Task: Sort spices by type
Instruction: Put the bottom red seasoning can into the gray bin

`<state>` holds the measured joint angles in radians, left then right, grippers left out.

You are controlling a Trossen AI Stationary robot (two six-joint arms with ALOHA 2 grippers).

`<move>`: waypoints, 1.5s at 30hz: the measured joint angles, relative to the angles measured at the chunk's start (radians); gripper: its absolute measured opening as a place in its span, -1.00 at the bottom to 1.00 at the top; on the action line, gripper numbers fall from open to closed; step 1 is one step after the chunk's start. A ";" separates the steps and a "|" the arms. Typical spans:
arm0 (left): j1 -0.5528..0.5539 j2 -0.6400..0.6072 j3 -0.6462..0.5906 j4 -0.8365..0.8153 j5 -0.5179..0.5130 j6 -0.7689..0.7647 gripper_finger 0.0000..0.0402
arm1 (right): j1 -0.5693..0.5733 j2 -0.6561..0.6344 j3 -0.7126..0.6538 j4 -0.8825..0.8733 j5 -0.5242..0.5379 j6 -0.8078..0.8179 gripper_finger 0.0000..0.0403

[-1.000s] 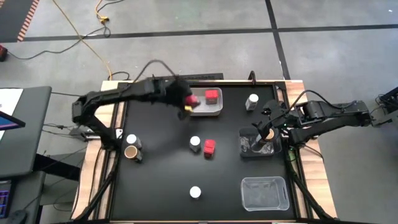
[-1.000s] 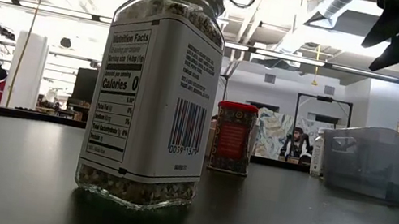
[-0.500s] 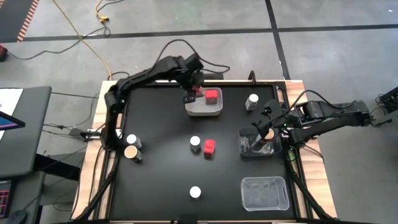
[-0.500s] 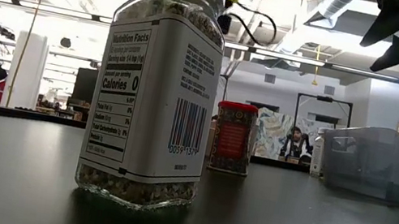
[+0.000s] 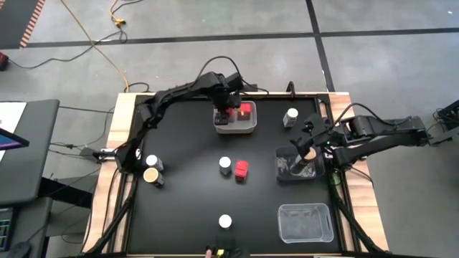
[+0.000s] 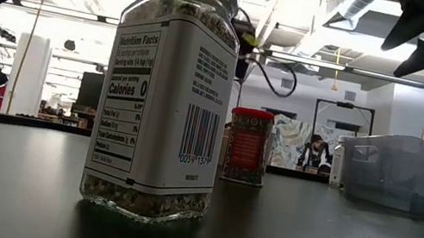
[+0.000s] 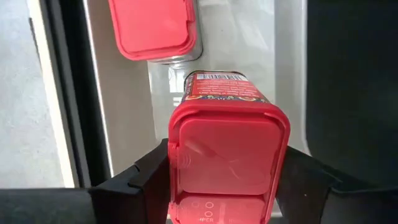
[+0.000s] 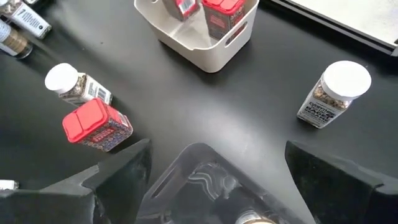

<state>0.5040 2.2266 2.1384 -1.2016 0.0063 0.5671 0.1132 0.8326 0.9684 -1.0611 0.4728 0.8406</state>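
Reaching over the white bin (image 5: 236, 127) at the back of the bench (image 5: 186, 208), the left pincer (image 5: 228, 109) gripped a red box (image 7: 227, 155) by its sides, over the bin and beside a second red box (image 5: 245, 110) already inside it. Right pincer (image 5: 310, 140) hung with its fingers spread wide above a clear bin (image 5: 284, 170) at the bench's right side, which held a brown-lidded jar (image 5: 307, 155). Bench top was matte black with a light wooden rim. Loose on it: a third red box (image 5: 241, 169) touching or just beside a white-lidded jar (image 5: 224, 165) mid-bench, another white-lidded jar (image 5: 225, 221) near the front edge, one more (image 5: 290, 117) at the back right, and a white-lidded jar (image 5: 152, 163) next to a brown jar (image 5: 151, 175) at the left. An empty-looking clear plastic tub (image 5: 304, 222) sat front right. Floor (image 5: 215, 21) around was grey concrete with dark seams and a yellow cable (image 5: 86, 32). From bench level, the near jar (image 6: 168, 85) filled the frame, with white ceiling ducts (image 6: 355, 4) and a person (image 6: 312, 151) far behind.
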 joint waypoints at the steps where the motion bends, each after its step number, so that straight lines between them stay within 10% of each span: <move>1: 0.005 0.010 0.000 0.002 0.000 -0.002 0.08 | -0.006 0.000 0.000 0.000 0.000 0.000 0.95; 45: 0.046 0.052 0.000 0.158 0.008 -0.027 0.21 | -0.077 0.000 0.000 -0.001 0.000 -0.002 0.95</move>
<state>0.5497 2.2787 2.1384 -1.0434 0.0139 0.5399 0.0364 0.8326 0.9684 -1.0618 0.4728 0.8391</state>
